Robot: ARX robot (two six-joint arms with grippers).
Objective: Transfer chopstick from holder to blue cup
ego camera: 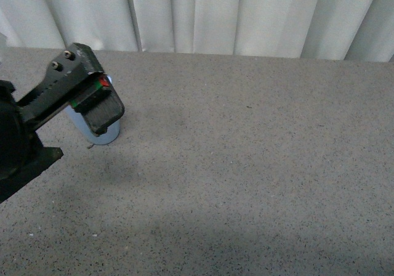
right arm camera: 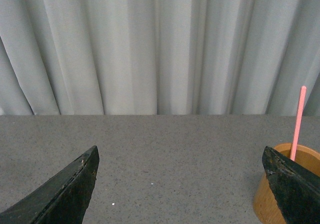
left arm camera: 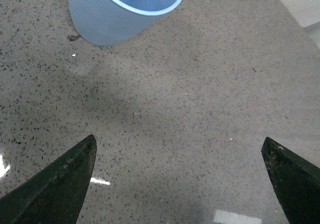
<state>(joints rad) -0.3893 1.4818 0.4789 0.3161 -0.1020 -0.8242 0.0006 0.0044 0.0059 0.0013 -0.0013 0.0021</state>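
The blue cup (ego camera: pixel 106 134) stands upright at the left of the grey table, mostly hidden behind my left arm in the front view. My left gripper (ego camera: pixel 101 113) hovers beside it. In the left wrist view the cup (left arm camera: pixel 120 14) lies ahead of my open, empty left gripper (left arm camera: pixel 180 154). In the right wrist view one coral-red chopstick (right arm camera: pixel 298 121) stands upright in a round wooden holder (right arm camera: pixel 270 196), partly behind one fingertip (right arm camera: pixel 292 184) of my open, empty right gripper (right arm camera: pixel 180 156). The right gripper and the holder are out of the front view.
The grey speckled tabletop (ego camera: pixel 246 165) stretches to a white curtain (ego camera: pixel 215 14) along its far edge. The curtain also fills the background of the right wrist view (right arm camera: pixel 150 44).
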